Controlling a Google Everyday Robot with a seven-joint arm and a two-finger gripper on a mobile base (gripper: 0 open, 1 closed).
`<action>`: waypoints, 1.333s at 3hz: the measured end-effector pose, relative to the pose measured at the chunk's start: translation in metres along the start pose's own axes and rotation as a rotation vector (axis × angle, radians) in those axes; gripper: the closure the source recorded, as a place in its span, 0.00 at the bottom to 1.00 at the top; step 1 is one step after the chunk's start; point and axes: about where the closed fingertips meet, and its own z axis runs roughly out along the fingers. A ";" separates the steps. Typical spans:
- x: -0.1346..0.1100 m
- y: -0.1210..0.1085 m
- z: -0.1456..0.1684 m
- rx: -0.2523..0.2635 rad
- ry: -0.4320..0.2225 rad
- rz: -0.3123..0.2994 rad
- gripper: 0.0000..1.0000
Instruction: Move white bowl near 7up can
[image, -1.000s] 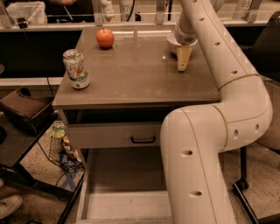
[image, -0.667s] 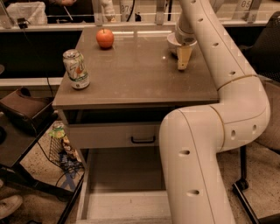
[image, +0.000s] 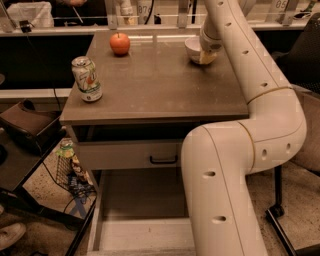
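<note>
The white bowl (image: 194, 48) sits at the far right of the table top (image: 160, 85). My gripper (image: 206, 56) hangs from the long white arm and is down at the bowl's right rim, covering part of it. The 7up can (image: 86, 79), silver-white with green lettering, stands upright near the table's front left corner, far from the bowl. The gripper is closed on the bowl's rim.
An orange-red apple (image: 120, 44) sits at the far left of the table. Below the top is a shut drawer (image: 163, 160), with an open one (image: 145, 215) lower down. A wire basket (image: 74, 172) stands on the floor at left, and a dark chair (image: 307, 55) at right.
The gripper has closed on the bowl, hardly moving. More of the bowl now shows to its left. The can and apple have not moved.
</note>
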 end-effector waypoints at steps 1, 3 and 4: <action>0.000 0.000 0.003 -0.001 0.000 0.000 1.00; -0.011 -0.013 -0.007 0.041 -0.011 -0.013 1.00; -0.007 -0.021 -0.038 0.084 -0.030 -0.031 1.00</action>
